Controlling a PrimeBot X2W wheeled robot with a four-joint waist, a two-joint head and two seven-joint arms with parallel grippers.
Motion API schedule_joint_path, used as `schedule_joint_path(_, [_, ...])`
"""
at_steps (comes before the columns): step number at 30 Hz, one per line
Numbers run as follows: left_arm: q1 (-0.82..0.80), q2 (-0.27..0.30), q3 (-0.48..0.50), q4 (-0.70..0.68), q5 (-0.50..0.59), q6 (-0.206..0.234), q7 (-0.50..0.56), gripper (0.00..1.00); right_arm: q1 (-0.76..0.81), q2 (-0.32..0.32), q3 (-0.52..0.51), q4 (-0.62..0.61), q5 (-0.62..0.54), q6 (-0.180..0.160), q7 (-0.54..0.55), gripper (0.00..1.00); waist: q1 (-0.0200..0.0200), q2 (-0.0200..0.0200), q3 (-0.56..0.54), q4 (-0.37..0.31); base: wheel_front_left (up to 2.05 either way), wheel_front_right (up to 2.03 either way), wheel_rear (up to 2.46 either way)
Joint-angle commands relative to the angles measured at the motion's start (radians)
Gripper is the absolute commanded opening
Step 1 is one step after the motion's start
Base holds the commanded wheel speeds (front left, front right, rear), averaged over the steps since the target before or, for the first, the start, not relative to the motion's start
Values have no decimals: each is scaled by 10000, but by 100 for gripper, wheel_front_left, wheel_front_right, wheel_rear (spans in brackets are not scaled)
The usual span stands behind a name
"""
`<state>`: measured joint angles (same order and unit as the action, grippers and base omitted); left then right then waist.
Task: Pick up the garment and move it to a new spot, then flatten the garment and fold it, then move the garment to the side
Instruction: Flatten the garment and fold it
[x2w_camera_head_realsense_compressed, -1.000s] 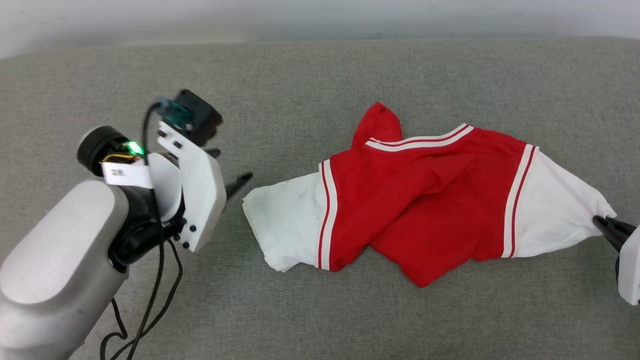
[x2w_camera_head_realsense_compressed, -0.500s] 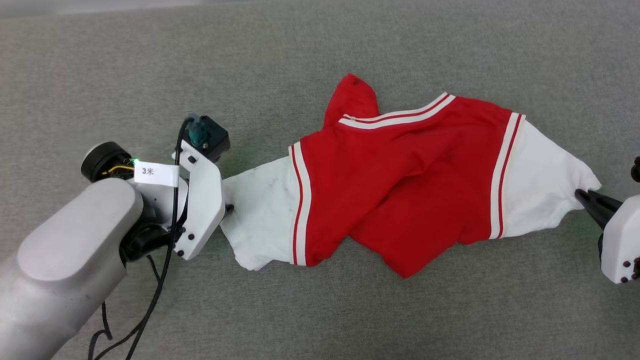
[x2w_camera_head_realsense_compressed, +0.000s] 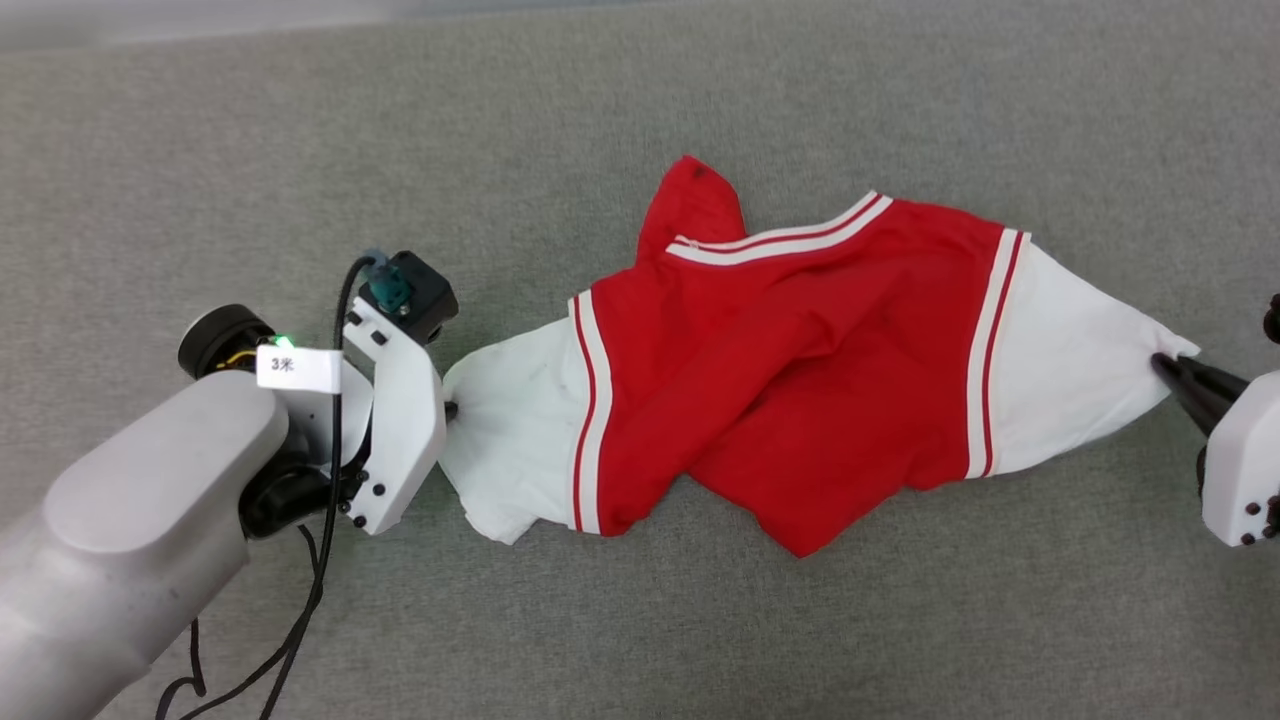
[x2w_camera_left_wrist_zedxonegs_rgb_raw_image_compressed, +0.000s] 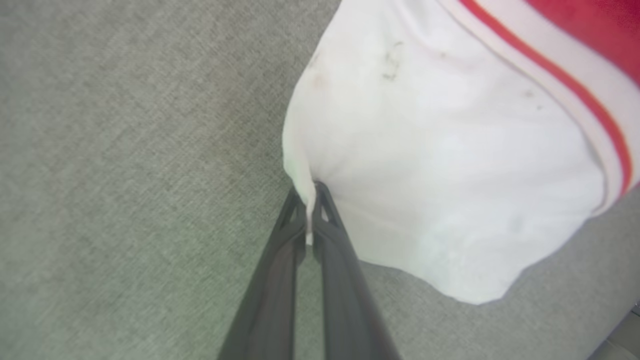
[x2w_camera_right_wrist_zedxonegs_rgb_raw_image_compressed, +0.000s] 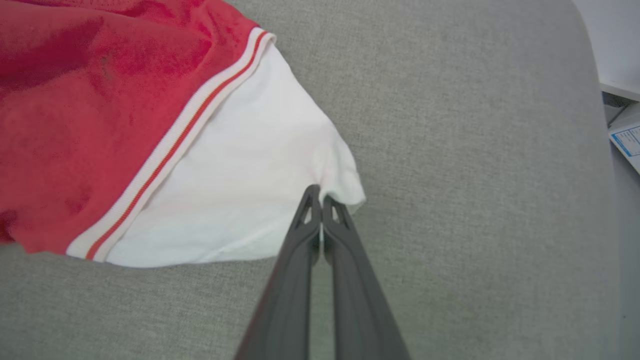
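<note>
The garment (x2w_camera_head_realsense_compressed: 790, 370), a red T-shirt with white sleeves and red-and-white striped trim, lies crumpled and stretched sideways on the grey fabric surface. My left gripper (x2w_camera_head_realsense_compressed: 450, 410) is shut on the edge of the left white sleeve (x2w_camera_left_wrist_zedxonegs_rgb_raw_image_compressed: 450, 165); the left wrist view shows cloth pinched between its fingertips (x2w_camera_left_wrist_zedxonegs_rgb_raw_image_compressed: 311, 197). My right gripper (x2w_camera_head_realsense_compressed: 1165, 365) is shut on the tip of the right white sleeve (x2w_camera_right_wrist_zedxonegs_rgb_raw_image_compressed: 240, 190), its two fingers pressed together at the sleeve's corner (x2w_camera_right_wrist_zedxonegs_rgb_raw_image_compressed: 317, 197). The red body is bunched and folded over itself between the sleeves.
The grey fabric surface (x2w_camera_head_realsense_compressed: 640, 620) spreads widely around the garment. Its rounded edge (x2w_camera_right_wrist_zedxonegs_rgb_raw_image_compressed: 585, 100) and a pale floor with a paper (x2w_camera_right_wrist_zedxonegs_rgb_raw_image_compressed: 625, 135) lie to the right in the right wrist view. A black cable (x2w_camera_head_realsense_compressed: 300, 620) hangs from my left arm.
My left gripper reached the left sleeve and closed on its edge. The head camera tilted, shifting the picture. The right gripper kept its hold on the right sleeve.
</note>
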<state>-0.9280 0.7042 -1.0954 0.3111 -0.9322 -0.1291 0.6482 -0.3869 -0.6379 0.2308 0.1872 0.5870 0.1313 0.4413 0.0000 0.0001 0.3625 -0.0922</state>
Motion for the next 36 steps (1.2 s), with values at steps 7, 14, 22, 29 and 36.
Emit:
schedule_joint_path(7, [106, 390, 494, -246, 241, 85, -1993, 0, -95, -282, -174, -163, -171, -11, -600, 0, 0, -1, -1064, 447, 0, 0, 0])
schedule_joint_path(14, [-136, 1017, 1291, -1317, 673, 805, -3482, 0, -455, -464, -496, -816, -334, -11, -1020, 0, 0, -1, -1733, 694, 0, 0, 0])
schedule_joint_path(22, [-857, 1560, 2270, -2962, 1146, 1642, -4449, 0, -1400, -594, -861, -1704, -566, -11, -1227, 0, 0, -1, -2064, 865, 0, 0, 0])
schedule_joint_path(29, [-1777, 1600, 2896, -3636, 1529, 1930, -4907, 0, -2650, -659, -1103, -2067, -835, -11, -1125, 0, 0, -1, -1957, 1025, 0, 0, 0])
schedule_joint_path(36, [-3081, 1159, 3251, -3375, 1761, 1828, -4917, 0, -4545, -523, -818, -1892, -1050, -11, -863, 0, 0, -1, -1100, 1112, 0, 0, 0])
